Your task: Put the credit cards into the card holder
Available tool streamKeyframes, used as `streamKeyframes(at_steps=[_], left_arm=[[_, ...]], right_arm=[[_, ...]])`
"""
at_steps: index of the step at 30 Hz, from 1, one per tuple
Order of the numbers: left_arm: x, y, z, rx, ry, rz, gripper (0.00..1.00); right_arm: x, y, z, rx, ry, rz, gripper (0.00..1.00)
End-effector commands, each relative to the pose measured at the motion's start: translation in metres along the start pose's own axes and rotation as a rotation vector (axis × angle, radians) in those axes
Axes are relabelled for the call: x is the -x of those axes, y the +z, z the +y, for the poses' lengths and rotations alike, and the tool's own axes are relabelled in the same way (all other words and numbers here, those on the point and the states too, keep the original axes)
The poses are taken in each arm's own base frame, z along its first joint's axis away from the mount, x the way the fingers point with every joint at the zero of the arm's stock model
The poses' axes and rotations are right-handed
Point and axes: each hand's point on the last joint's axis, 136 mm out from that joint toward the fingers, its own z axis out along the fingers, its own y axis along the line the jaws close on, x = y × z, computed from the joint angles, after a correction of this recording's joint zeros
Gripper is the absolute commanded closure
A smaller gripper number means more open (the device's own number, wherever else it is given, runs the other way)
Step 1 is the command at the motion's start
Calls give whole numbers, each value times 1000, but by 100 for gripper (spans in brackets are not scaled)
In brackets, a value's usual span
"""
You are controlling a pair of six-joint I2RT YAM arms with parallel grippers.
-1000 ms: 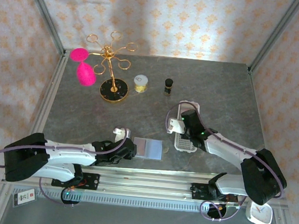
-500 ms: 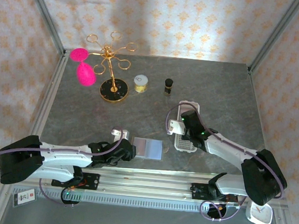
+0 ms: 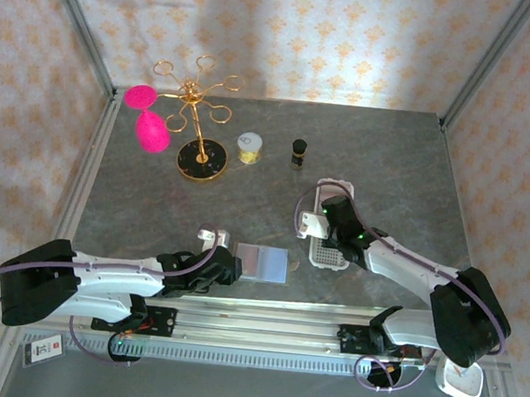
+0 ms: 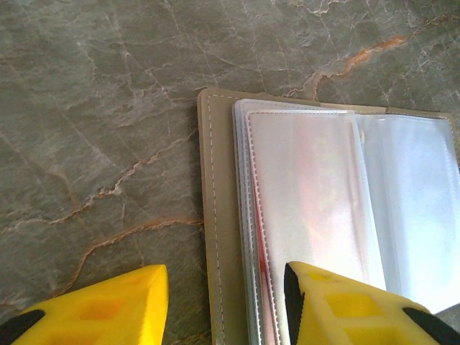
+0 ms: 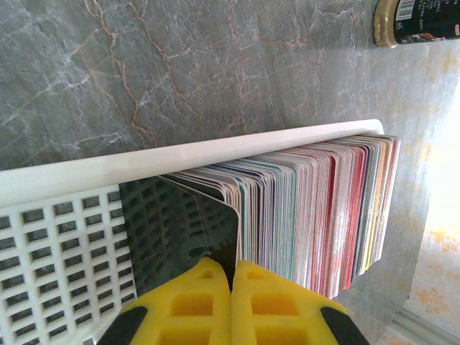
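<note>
Your left gripper (image 4: pixel 223 291) gapes at the bottom of its wrist view, straddling the left edge of the open card holder (image 4: pixel 214 215). Your right gripper (image 5: pixel 231 277), fingers pressed together, meets the front of the credit cards (image 5: pixel 316 208) standing mid-frame in the white tray (image 5: pixel 65 237).

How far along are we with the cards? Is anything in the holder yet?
Done: the card holder lies open on the table, with a reddish card showing through its left clear sleeves. In hand: the left tool, open, straddles its edge; the right tool, closed, sits at the credit cards in the white tray; a pinch can't be confirmed. Left: the cards still in the white tray.
</note>
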Motion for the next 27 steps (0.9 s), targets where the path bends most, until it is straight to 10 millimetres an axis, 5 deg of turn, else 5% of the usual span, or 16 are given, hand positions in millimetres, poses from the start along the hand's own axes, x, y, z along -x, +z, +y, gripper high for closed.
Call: streamKeyframes(at_steps=[1,13,23,27], left_arm=[[-9,1,0,-18,-13,36,56],[-9,1,0,-19,-17,36,56],[-2,-5,-2,-6,9,20,39],[1,-7,-4,6,20,19,34]], right_arm=[[-2,-8,-25,-73,31,23,100],[-2,-26,-28,-39,30,16,100],[13,-69,12,143,40,-144,100],[28,-90,-10,91,242,-229,100]])
